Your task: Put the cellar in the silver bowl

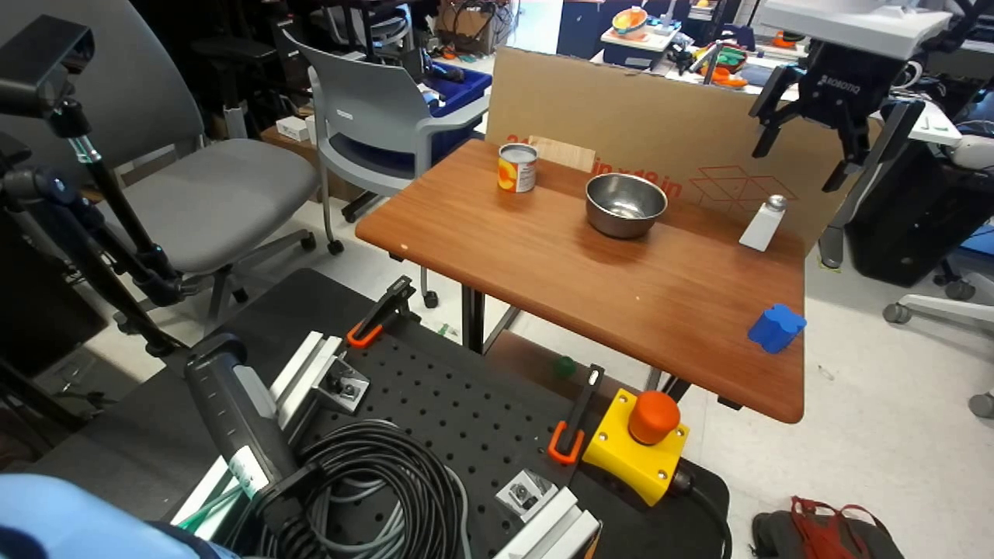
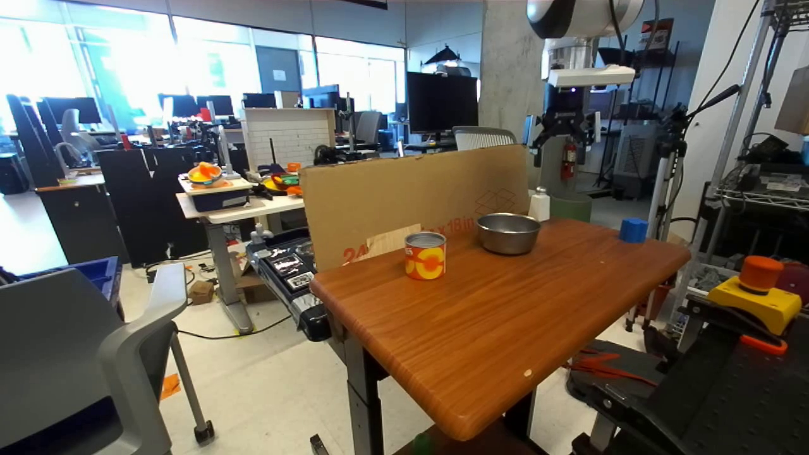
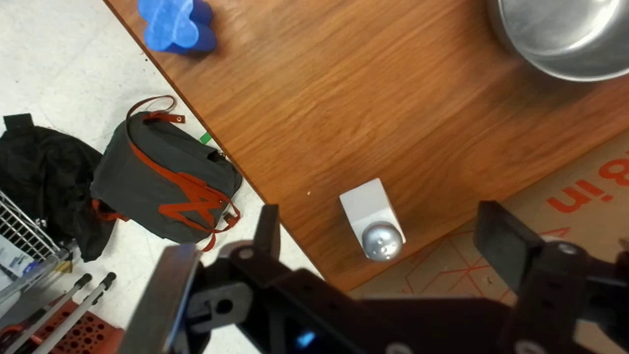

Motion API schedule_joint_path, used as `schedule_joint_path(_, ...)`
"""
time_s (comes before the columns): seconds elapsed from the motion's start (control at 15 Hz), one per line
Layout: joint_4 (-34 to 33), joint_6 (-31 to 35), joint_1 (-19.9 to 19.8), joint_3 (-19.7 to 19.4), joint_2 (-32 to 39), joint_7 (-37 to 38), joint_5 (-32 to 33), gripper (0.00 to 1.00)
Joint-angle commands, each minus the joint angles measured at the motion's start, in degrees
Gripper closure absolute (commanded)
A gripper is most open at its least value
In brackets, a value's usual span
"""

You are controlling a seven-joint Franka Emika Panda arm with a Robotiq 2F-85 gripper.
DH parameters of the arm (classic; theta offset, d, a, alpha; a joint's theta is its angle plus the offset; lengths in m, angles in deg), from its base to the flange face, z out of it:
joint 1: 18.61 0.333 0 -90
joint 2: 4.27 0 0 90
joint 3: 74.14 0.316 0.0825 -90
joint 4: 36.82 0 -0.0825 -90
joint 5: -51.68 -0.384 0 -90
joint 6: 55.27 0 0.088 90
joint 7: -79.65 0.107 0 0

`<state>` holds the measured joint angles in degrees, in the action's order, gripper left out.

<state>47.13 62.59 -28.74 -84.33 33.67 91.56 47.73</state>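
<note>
The fingers (image 3: 503, 241) are spread wide with nothing held between them, well above the surface (image 3: 304, 113). In the wrist view the cellar (image 3: 371, 206) shows in the gap, but lower down and untouched. It stands upright near a corner of the surface, a slim white body under a domed silver cap (image 3: 382, 241) pierced with holes.

It looks rigid and is probably light; how full it is cannot be seen. If the body is glass or ceramic it could chip, so a modest squeeze seems wise. Its sides look flat and smooth, narrowing toward the cap, so a high grip might ride up and slip. Opposite sides, well below the cap, look like the best hold; the round metal would give a poor one, and tipping could shake out any contents.

Near the cellar stands the cardboard (image 1: 660, 140), which one of the fingers could brush on the way down. Farther off, near the same end of the surface, sits the blue block (image 3: 179, 24). The silver bowl (image 3: 550, 44) is well apart from the cellar; its metal looks hard, so lowering seems kinder than dropping. Beyond it stands the can (image 1: 517, 168).
</note>
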Motion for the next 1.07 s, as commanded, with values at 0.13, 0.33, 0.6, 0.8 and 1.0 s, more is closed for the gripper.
schedule_joint_path(0.13, -14.73, -3.63, -0.72, 0.58, 10.89, 1.30, 0.37, 0.00)
schedule_joint_path(0.33, -20.28, -6.84, -0.44, 0.85, 15.30, 1.66, 0.62, 0.00)
schedule_joint_path(0.6, -27.36, -13.08, -0.39, 0.82, 20.29, 3.24, 0.75, 0.26)
schedule_joint_path(0.8, -31.54, -15.60, -0.57, 0.35, 22.79, 4.43, 1.26, 0.51)
schedule_joint_path(1.0, -34.57, -17.66, -0.76, -0.14, 24.05, 5.53, 1.81, 0.73)
